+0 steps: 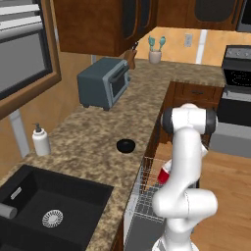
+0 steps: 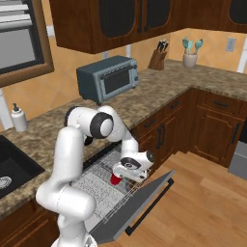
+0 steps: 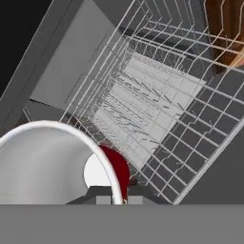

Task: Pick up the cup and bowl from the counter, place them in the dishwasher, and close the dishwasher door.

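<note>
The cup point(image 2: 116, 179) hangs red and white-rimmed under the gripper point(image 2: 121, 172), right above the white wire rack point(image 2: 103, 181) of the open dishwasher point(image 1: 142, 206); from the right base view we see it at about 6 o'clock of the wrist. In the hand view the cup point(image 3: 57, 162) crowds the lower left, its white rim arcing from 9 o'clock up over to 5 o'clock, its pale inside facing us and a sliver of red wall at its right edge. We take the gripper to be clamped on the cup, since the cup sits hard against the hand with nothing under it, and the fingertips themselves show on either side of its rim in the hand view. Beyond the rim, the rack point(image 3: 157, 105) spreads toward 1 o'clock, tilted in that view.

In the left base view the cup point(image 1: 163, 174) peeks out red at 9 o'clock of the white forearm, above the rack. The dishwasher door point(image 2: 140, 205) lies folded down toward the wooden floor, its black bar handle point(image 2: 152, 205) along the outer edge.

Farther off, the bowl point(image 1: 126, 145) rests on the counter point(image 1: 88, 142), near the front edge at roughly 10 o'clock from the cup. A black sink point(image 1: 44, 211) lies at 7 o'clock of the bowl, a white soap bottle point(image 1: 41, 140) at 9 o'clock, and a grey toaster oven point(image 1: 104, 82) stands well behind at 11 o'clock
</note>
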